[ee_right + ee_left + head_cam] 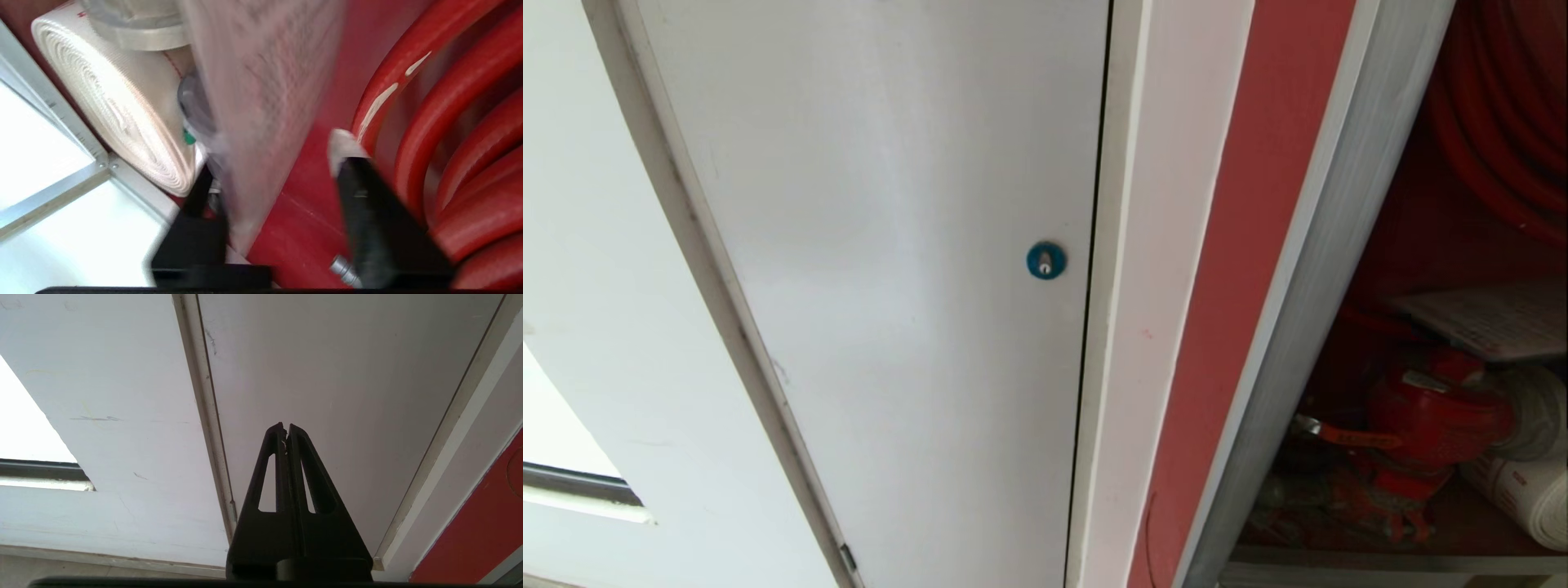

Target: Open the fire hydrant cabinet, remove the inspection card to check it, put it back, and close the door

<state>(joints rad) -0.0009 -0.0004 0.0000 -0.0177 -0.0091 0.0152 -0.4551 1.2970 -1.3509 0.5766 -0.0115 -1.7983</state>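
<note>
red interior of the fire hydrant cabinet (1413, 245) cut off at the head view's right edge, open. inspection card (1494, 318) lying above the red valve (1429, 425), only partly in view there; blurred in the right wrist view, print unreadable. right gripper (282, 163) fingers (359, 183) parted, card between them, contact unclear. white rolled hose (118, 110) just beside. left gripper (286, 430) closed, empty, before the white panel (890, 245). door hidden.

One inspection card (1494, 320), one red valve (1429, 425), one white rolled hose (1531, 457), one blue lock (1046, 260).
</note>
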